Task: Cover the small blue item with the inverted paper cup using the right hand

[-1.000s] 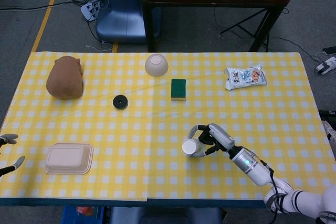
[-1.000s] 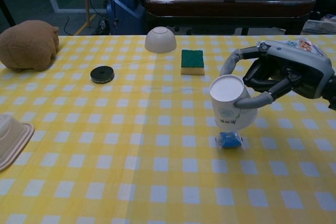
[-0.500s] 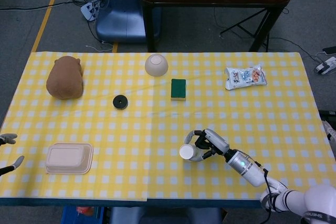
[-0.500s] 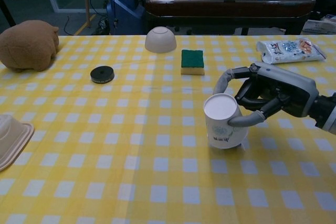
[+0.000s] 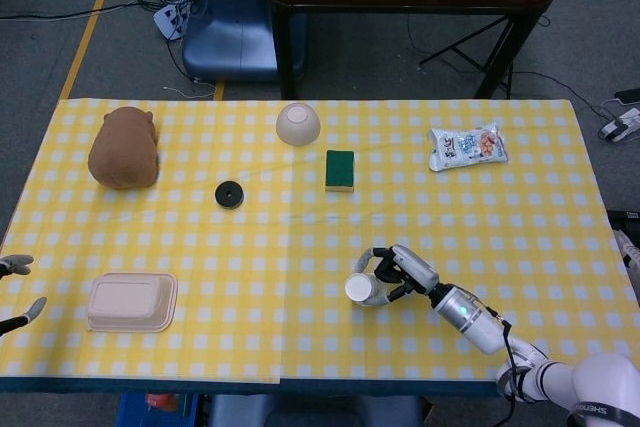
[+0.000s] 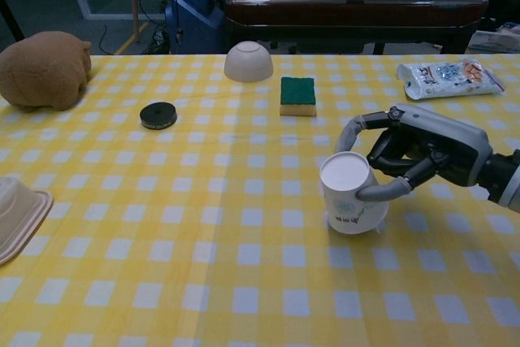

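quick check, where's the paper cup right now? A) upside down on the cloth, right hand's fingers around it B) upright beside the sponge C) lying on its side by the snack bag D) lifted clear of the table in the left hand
A: the paper cup stands inverted, closed base up, on the checked tablecloth, with the right hand curled around its sides; no blue item shows.

The worktop [image 5: 300, 227] is seen whole from high overhead in the head view, angled steeply down toward 12 o'clock. In the chest view, it [image 6: 203, 266] is viewed from low and near, facing 12 o'clock. The worktop's middle and far half are shared by both.
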You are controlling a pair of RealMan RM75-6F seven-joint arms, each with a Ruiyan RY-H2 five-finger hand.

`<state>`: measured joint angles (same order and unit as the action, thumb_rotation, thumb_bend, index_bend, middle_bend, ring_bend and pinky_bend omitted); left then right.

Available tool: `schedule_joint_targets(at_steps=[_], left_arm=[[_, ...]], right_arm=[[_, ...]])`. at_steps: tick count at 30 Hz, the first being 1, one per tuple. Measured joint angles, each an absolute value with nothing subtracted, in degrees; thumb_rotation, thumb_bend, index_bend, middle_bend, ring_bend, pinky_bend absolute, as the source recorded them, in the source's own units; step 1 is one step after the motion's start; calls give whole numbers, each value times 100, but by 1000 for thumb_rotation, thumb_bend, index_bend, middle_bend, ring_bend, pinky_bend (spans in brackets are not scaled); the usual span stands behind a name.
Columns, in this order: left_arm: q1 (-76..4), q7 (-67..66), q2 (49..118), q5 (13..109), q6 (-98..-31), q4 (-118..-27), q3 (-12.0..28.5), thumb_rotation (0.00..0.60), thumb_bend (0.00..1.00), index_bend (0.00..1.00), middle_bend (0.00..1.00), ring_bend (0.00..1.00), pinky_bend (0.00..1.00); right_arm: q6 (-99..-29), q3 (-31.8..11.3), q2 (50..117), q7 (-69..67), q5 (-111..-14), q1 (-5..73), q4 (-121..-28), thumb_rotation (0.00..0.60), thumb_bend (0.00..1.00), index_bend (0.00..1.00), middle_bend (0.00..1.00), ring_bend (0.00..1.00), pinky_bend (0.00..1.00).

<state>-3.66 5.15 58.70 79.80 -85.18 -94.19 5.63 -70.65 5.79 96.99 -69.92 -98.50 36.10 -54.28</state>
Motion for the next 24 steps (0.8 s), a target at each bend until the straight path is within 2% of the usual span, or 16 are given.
schedule_joint_targets(at_steps=[17, 19, 24], left_arm=[[-376, 489, 5877, 7957, -8489, -9422, 568, 600, 223, 391, 431, 370, 492], [-375, 494, 5875, 7957, -8490, -9424, 569, 600, 223, 391, 431, 370, 492], [-375, 480, 5873, 7971, -8487, -9431, 560, 600, 223, 391, 431, 370, 492]], right_arm=[[-6984, 696, 9921, -7198, -9906, 3696, -5103, 600, 0, 564, 1000, 1000, 1000], [-6988, 719, 9916, -7205, -9927, 3702, -5089, 600, 0, 533, 1000, 1000, 1000], [-7078, 819, 9817, -7175, -10023, 3693, -5084, 600, 0, 372, 1000, 1000, 1000]])
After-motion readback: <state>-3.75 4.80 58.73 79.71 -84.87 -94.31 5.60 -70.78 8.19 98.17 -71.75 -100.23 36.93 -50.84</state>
